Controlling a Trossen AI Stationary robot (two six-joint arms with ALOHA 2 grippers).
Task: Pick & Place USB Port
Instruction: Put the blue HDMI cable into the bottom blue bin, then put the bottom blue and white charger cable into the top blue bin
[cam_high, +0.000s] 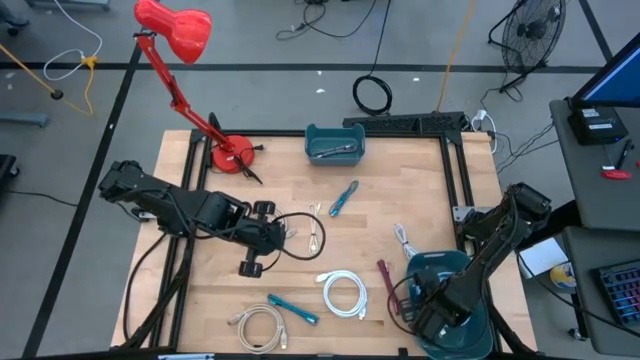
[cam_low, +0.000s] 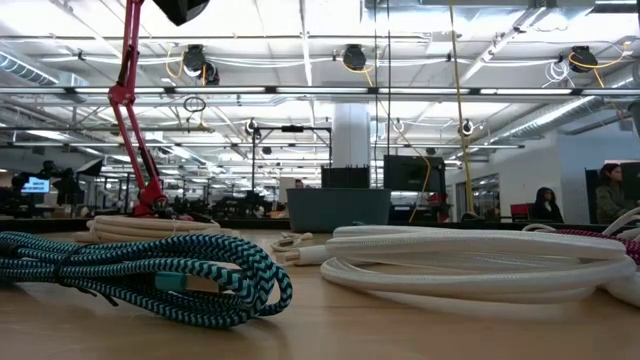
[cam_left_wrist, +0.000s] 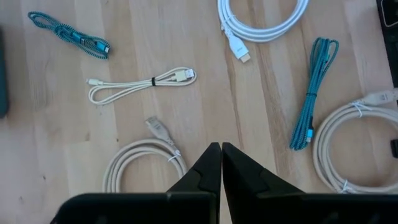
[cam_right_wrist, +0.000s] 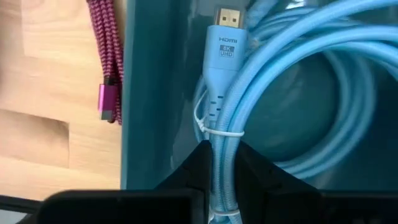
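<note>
Teal bin (cam_right_wrist: 149, 93) around right gripper (cam_right_wrist: 222, 163) pinching HDMI cable (cam_right_wrist: 225, 81); left gripper (cam_left_wrist: 221, 163) pressed together.

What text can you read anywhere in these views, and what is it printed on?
"HDMI", "8K", "UHD": stacked on the light blue plastic plug of the coiled light blue cable that the right gripper has its jaws closed on, inside the teal bin.
Nothing else is legible.

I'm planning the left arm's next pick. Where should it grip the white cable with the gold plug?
Grip the white cable across its coil, from straight above. It lies flat on the table, and the plug end sticks out loose. The left gripper would need to open first.
</note>
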